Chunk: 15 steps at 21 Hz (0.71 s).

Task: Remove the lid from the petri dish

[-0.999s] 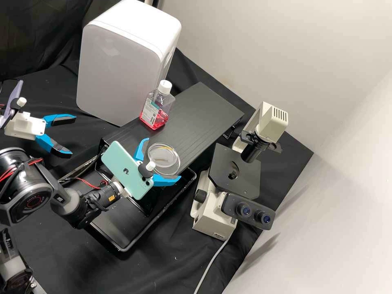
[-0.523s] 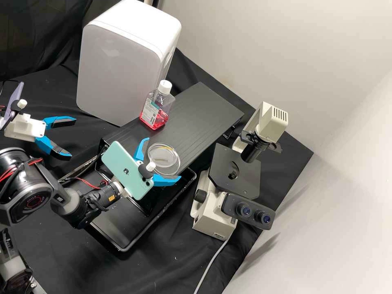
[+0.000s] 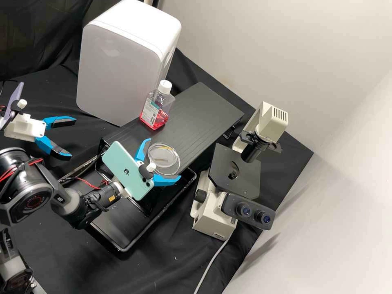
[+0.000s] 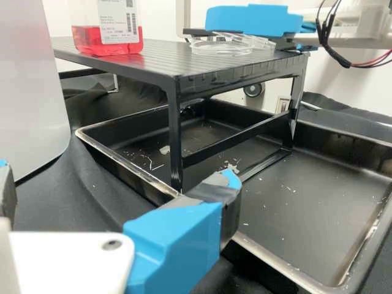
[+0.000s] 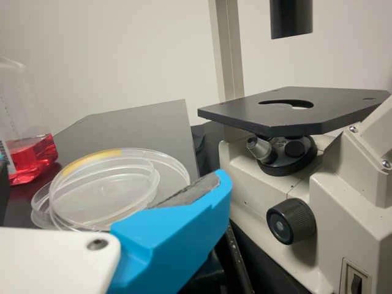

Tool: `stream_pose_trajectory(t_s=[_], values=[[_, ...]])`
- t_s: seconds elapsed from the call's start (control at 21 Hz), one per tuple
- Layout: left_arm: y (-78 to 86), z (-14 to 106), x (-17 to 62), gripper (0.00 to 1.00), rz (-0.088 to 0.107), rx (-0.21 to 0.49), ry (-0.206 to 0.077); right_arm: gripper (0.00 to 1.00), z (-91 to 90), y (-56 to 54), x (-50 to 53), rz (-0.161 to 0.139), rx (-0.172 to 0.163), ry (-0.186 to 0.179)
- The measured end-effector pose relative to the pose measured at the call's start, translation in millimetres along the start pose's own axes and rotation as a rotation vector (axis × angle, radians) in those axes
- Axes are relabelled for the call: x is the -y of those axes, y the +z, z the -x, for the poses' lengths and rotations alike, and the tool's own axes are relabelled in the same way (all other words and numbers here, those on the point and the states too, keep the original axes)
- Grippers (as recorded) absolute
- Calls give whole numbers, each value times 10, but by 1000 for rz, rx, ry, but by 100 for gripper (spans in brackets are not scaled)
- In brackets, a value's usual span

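- The clear petri dish (image 3: 163,158), with its lid (image 5: 104,191) on, sat on the near end of the raised black platform (image 3: 196,118), at the corner nearest the microscope (image 3: 234,183).
- The right claw (image 3: 162,160) was level with the dish. Its two blue fingers were apart, one on each side of it.
- The far finger (image 3: 141,149) lay just beside the rim and the near finger (image 3: 168,180) ran along the platform's near edge. I could not tell whether either pad touched the lid.
- In the right wrist view the lid read as a clear disc inside a wider clear ring, with a yellowish streak along the far rim. I could not tell whether it sat centred.
- The left claw (image 3: 70,136) hung over the black-draped counter (image 3: 196,265), left of the tray (image 3: 110,226) and well apart from the dish. Its fingers were spread wide and held nothing.
- The platform stood on legs inside the shallow black tray. The left wrist view showed pale specks on the tray floor.
- A white-capped bottle (image 3: 156,107) of red liquid stood upright at the platform's far left edge, well apart from the dish and just beside a rounded white box (image 3: 122,57).
- The microscope stood on the counter just right of the tray.
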Motion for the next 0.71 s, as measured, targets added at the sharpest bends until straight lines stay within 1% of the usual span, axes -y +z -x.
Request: stream_pose_trajectory(t_s=[0.19, 0.71], values=[[0, 0, 0, 100, 0, 0, 0, 0, 1, 10, -15, 0, 4, 6], [0, 0, 0, 100, 0, 0, 0, 0, 1, 11, -17, 0, 4, 7]])
